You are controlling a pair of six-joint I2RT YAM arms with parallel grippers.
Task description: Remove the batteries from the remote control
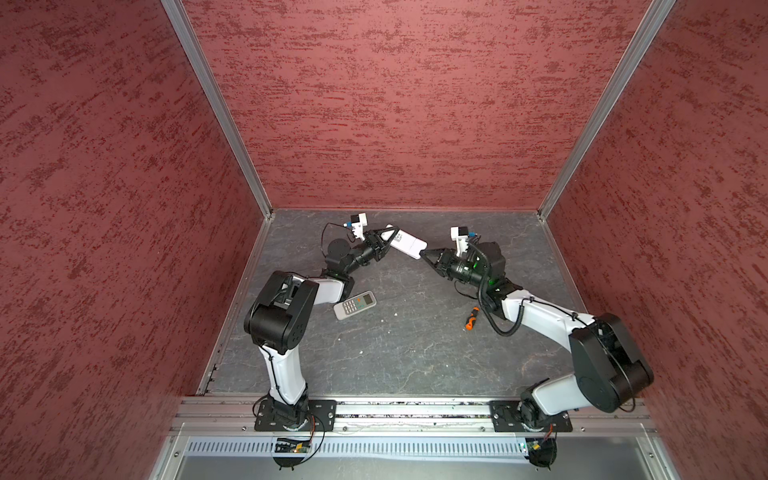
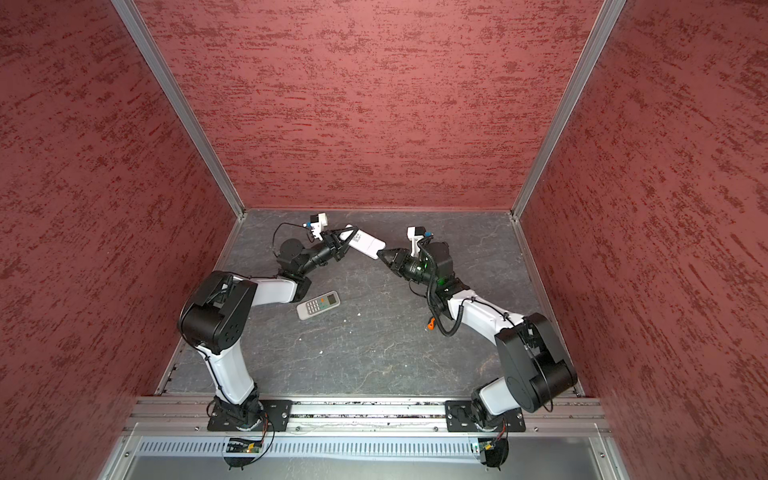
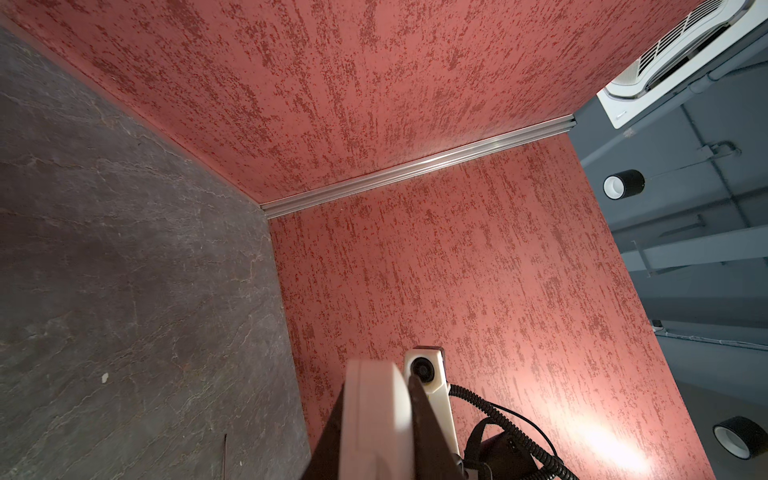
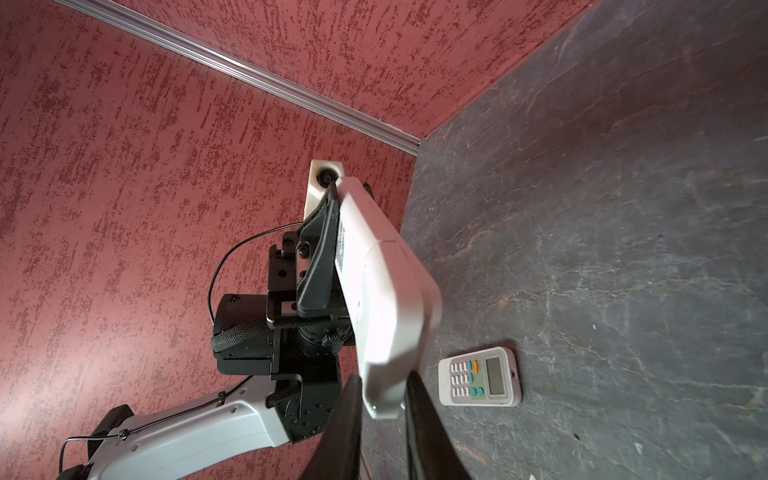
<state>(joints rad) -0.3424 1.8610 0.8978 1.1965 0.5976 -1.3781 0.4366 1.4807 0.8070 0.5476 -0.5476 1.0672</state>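
Observation:
My left gripper holds a white remote control off the table near the back wall, its labelled back facing up. My left gripper is shut on its far-left end, and in the left wrist view the remote control fills the gap between the left gripper's dark fingers. My right gripper is part open around the opposite end of the remote control, a finger on each side. The batteries are hidden.
A second white remote lies buttons-up on the grey table beside the left arm. An orange-and-black screwdriver lies by the right arm. Red walls enclose the table on three sides.

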